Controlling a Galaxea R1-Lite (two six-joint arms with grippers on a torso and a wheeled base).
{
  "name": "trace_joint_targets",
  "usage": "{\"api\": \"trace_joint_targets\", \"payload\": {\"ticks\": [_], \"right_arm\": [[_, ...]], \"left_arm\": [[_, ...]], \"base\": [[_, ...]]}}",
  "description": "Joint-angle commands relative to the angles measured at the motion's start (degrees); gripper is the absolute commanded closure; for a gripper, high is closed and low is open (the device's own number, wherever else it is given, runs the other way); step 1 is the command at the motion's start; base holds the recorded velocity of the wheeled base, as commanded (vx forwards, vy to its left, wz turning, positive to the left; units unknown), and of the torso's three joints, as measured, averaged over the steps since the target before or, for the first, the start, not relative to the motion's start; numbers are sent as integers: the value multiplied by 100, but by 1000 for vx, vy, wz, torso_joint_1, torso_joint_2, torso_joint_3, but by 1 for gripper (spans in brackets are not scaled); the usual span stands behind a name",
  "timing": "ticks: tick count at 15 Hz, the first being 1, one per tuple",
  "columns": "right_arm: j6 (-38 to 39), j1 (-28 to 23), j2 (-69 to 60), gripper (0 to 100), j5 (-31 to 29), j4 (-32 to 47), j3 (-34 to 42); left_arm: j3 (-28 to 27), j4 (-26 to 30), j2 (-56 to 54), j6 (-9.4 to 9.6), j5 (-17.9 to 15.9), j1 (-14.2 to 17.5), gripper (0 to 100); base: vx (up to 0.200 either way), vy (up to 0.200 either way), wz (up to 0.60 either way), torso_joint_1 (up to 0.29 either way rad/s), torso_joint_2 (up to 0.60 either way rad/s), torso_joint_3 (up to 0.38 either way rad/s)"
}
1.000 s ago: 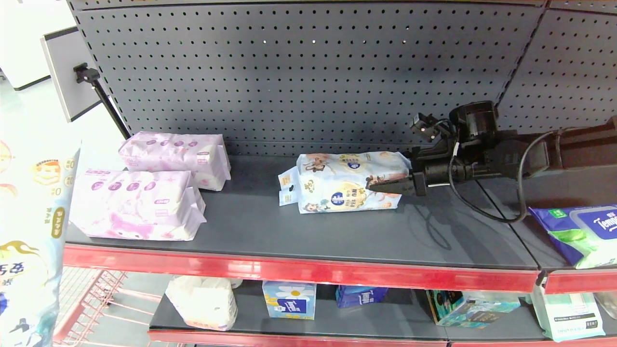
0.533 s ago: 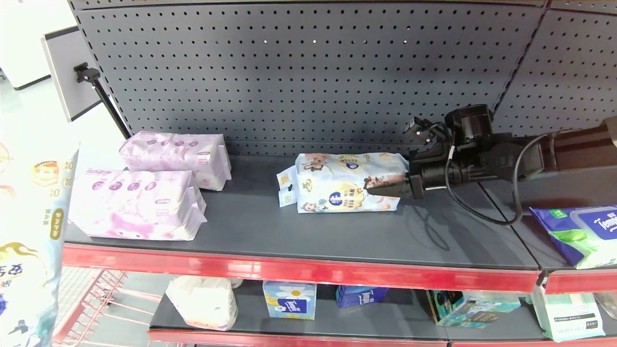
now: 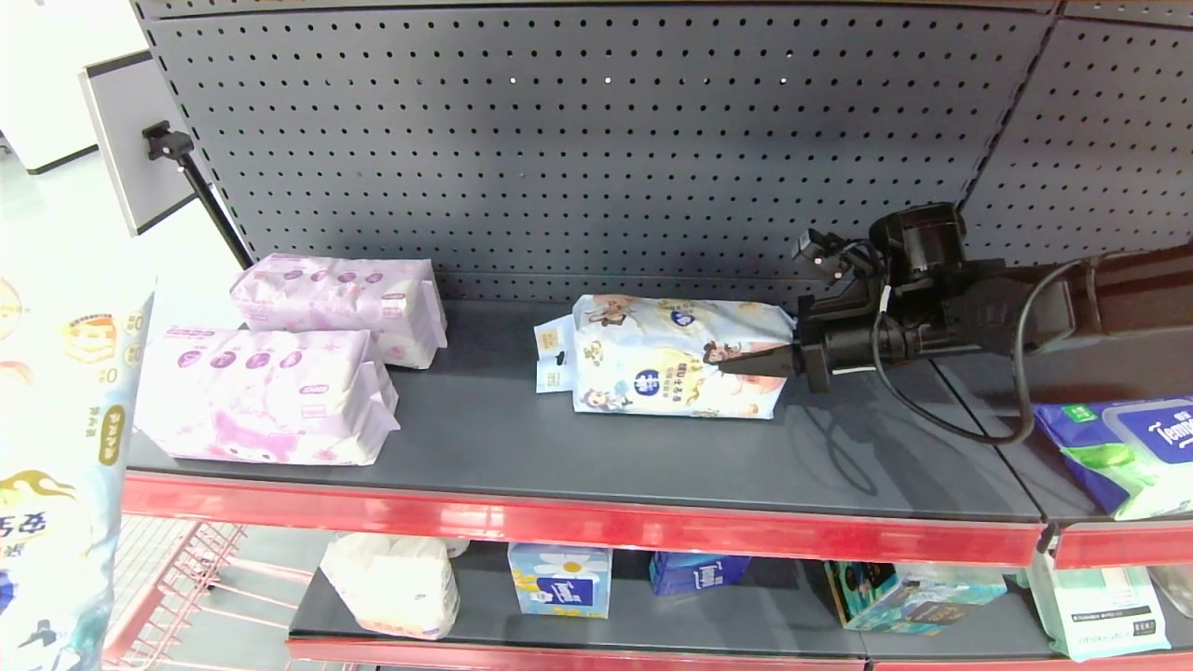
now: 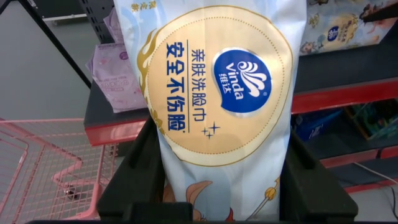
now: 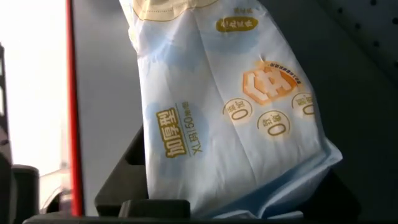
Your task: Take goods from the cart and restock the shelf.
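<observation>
The pack point(image 3: 666, 359) has swung slightly with the right gripper point(image 3: 748, 361), which seemingly clamps its near end on the shelf point(image 3: 578, 443); withdrawing unreleased would drag it askew, while the left gripper point(image 4: 221, 177) holds a second pack point(image 4: 217, 74).
</observation>
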Motion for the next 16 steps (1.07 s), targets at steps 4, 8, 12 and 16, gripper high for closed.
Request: {"api": "trace_joint_targets", "payload": {"ticks": [4,8,12,16], "right_arm": [[-208,170,-789,100,17,-35,936],[-647,179,-1079,100,0,-62,1552],[-673,214,-1273,100,-70,-79,1815],[-691,240,-1308,100,-290,-492,2176]], "left_arm": [[-17,1,7,1,-8,-3,100],[-17,1,16,1,-8,-3,100],[-17,-8,25,1,-8,-3,100],[-17,-8,33,1,-8,-3,100]], "base": [[0,0,0,0,0,0],[0,0,0,0,0,0],[0,0,0,0,0,0],[0,0,0,0,0,0]]}}
